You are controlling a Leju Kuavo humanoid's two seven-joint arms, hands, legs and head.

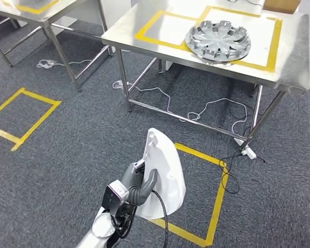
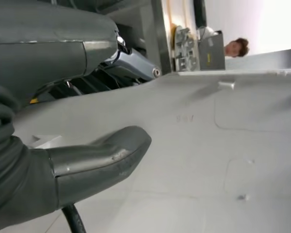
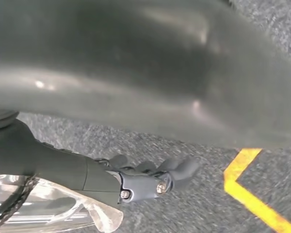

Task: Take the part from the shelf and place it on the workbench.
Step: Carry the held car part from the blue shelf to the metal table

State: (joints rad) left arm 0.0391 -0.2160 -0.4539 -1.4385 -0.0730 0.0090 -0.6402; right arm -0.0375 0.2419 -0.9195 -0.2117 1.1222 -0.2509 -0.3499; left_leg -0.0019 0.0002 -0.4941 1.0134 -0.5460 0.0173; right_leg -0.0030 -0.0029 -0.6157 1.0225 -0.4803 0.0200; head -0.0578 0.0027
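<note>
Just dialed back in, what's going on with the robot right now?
The left hand holds a white plastic part above the carpet, thumb pressed on its face. The steel workbench stands ahead, with a grey wheel cover already lying inside its yellow tape frame. The white part is not on the bench yet. The right hand hangs over the floor near a yellow tape line, holding nothing, fingers curled loosely.

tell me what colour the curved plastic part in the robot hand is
White curved plastic part; head view shows it best.
</note>
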